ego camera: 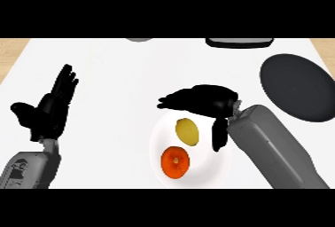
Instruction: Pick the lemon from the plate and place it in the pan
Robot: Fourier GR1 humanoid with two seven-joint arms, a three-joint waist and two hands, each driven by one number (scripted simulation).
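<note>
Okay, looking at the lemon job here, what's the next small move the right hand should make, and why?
Probably lower the right hand onto the lemon and curl its fingers round it. The hand sits over the white plate's far rim, holding nothing, while the lemon lies on the plate beside the orange fruit. The dark pan waits to the right.

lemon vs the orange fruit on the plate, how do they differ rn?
Colour: the lemon is yellow, the orange fruit is orange-red.
Place: the lemon lies on the far half of the white plate, the orange fruit on the near half, apart from it.
Nearness to the hand: the right hand hovers just beyond the lemon, thumb beside it; the orange fruit lies farther from that hand.
Shared: both rest on the same plate, unheld.
</note>
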